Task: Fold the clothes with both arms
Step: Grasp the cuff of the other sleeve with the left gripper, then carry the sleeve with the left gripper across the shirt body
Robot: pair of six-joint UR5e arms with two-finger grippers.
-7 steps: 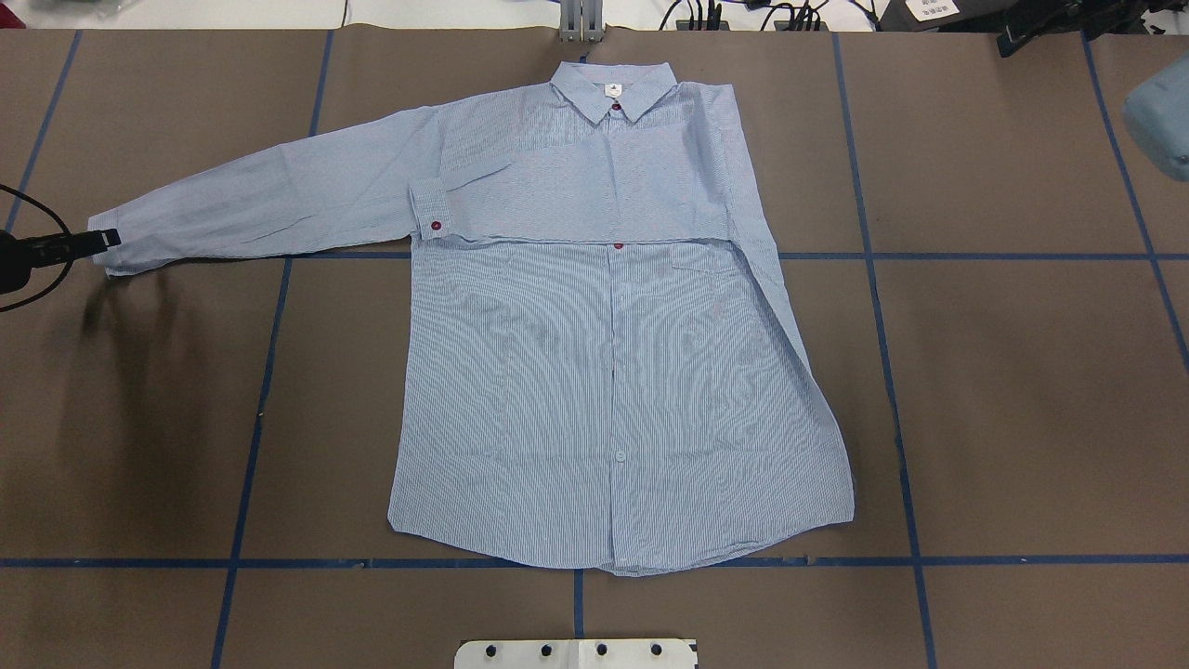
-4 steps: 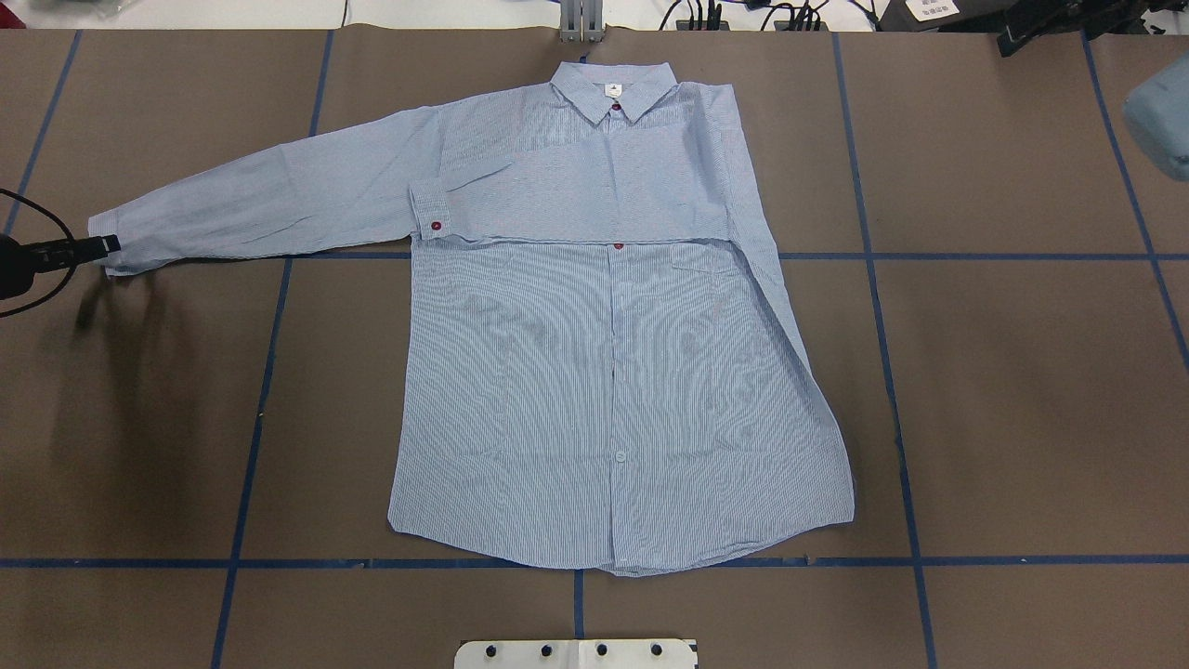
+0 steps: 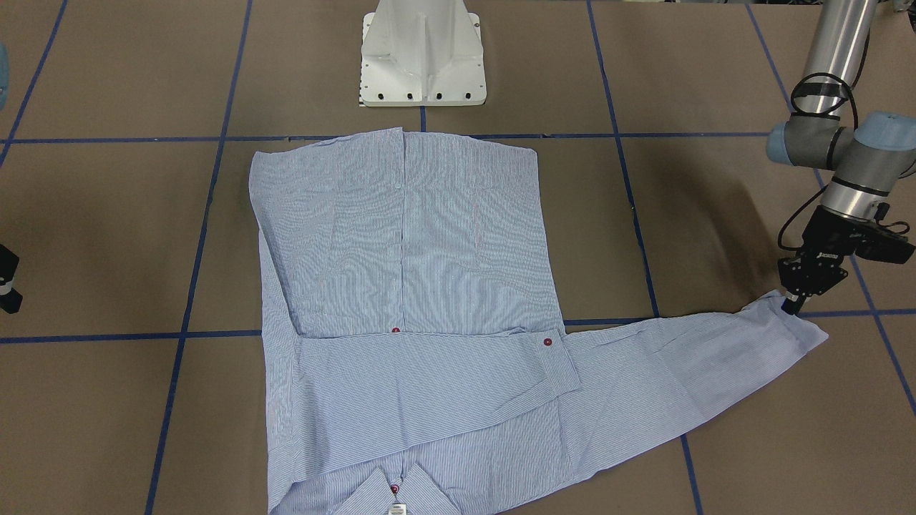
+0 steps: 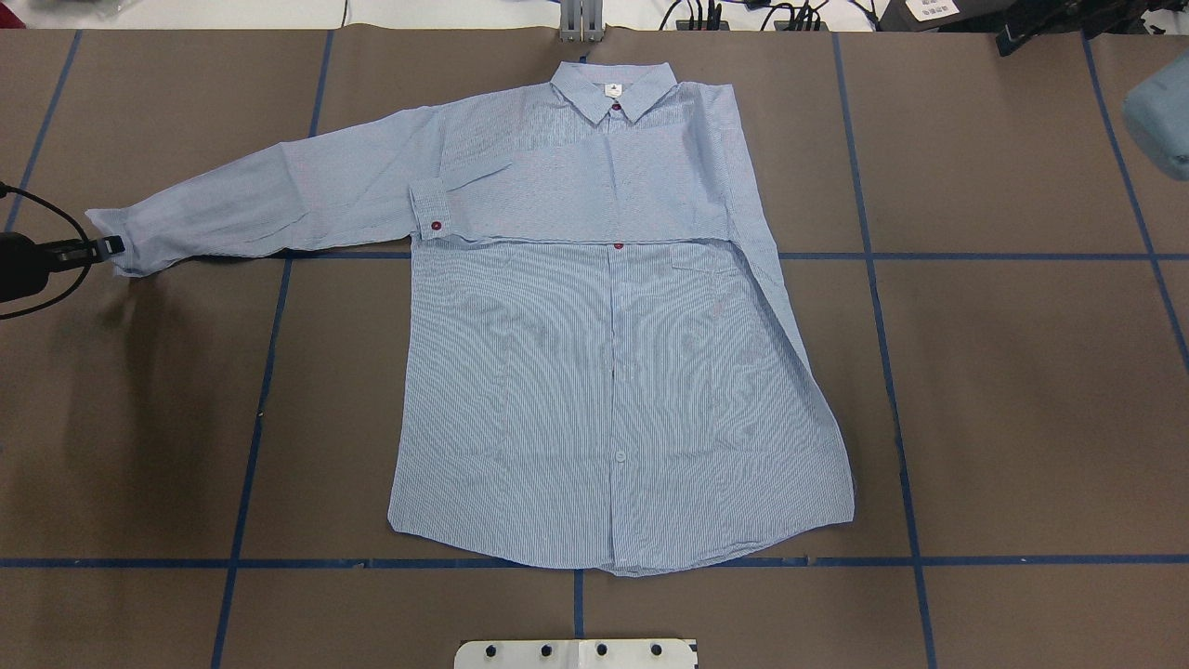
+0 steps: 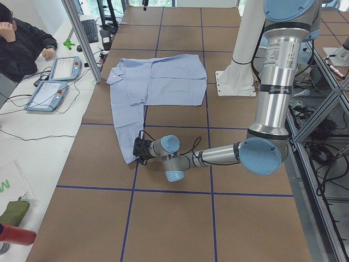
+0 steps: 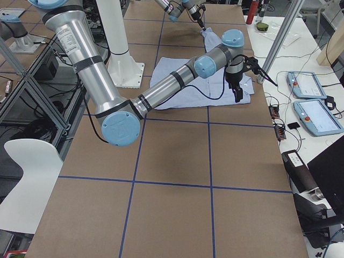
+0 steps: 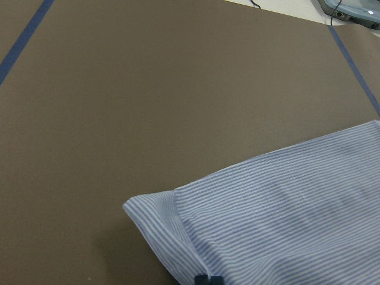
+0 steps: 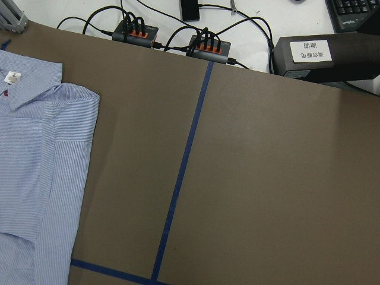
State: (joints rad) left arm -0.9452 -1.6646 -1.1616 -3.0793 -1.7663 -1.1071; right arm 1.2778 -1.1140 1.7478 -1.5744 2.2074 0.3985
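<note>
Overhead view, read from the 9 o'clock side. The left gripper (image 4: 113, 245) sits at the 9 o'clock edge of the table (image 4: 1022, 390), jaws pinched together on the cuff (image 4: 121, 232) of the outstretched sleeve (image 4: 279, 200). The left wrist camera shows that cuff bunched and standing a little off the surface at the fingertips (image 7: 202, 279). From the grip the sleeve runs toward 3 o'clock and joins the shirt (image 4: 613, 390) at the shoulder. The shirt lies flat, front up, in the middle of the table, with its collar (image 4: 613, 88) at 12 o'clock and its hem at 6 o'clock, near the white base plate (image 4: 576, 653). The other sleeve is folded across the chest, its red-buttoned end (image 4: 430, 210) pointing toward 9 o'clock. At 2 o'clock a light-blue joint cap (image 4: 1156, 121) and the black gripper of the right arm enter the view. The right gripper (image 6: 237, 95) hangs over the table beyond the shirt's 3 o'clock side, apart from the fabric. Its jaws are open.
</note>
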